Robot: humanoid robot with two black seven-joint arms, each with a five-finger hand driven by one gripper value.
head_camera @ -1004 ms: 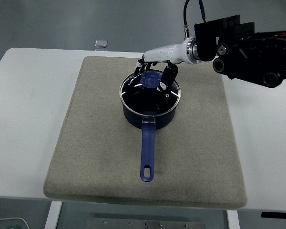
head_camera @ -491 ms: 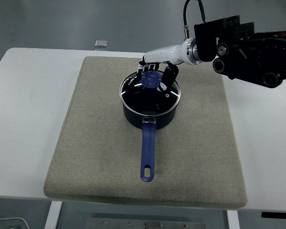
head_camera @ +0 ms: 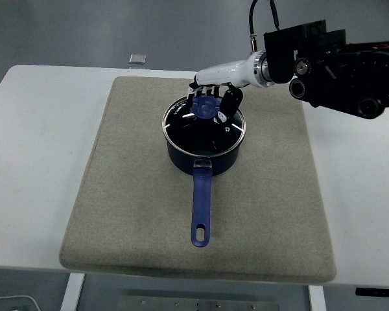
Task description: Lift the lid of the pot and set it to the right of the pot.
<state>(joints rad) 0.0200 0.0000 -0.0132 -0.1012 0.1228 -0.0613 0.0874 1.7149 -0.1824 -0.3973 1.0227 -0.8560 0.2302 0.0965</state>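
A dark blue pot (head_camera: 181, 157) with a long blue handle (head_camera: 201, 207) stands on the grey mat (head_camera: 129, 194), handle pointing toward the near edge. Its glass lid (head_camera: 185, 126) rests flat on the rim, with a blue knob (head_camera: 205, 111) in its middle. My right hand (head_camera: 214, 102) reaches in from the upper right on a white wrist. Its dark fingers (head_camera: 229, 102) curl down around the knob from the far side, with the thumb on the knob's right. The lid still sits on the pot. My left arm does not show.
The mat covers most of the white table (head_camera: 32, 162). Bare mat lies to the right of the pot (head_camera: 279, 168). A small grey block (head_camera: 137, 59) sits at the table's far edge. My bulky black forearm (head_camera: 340, 68) hangs over the upper right.
The right hand's fingers have drawn in more tightly around the knob and shifted slightly right. Pot and lid have not moved.
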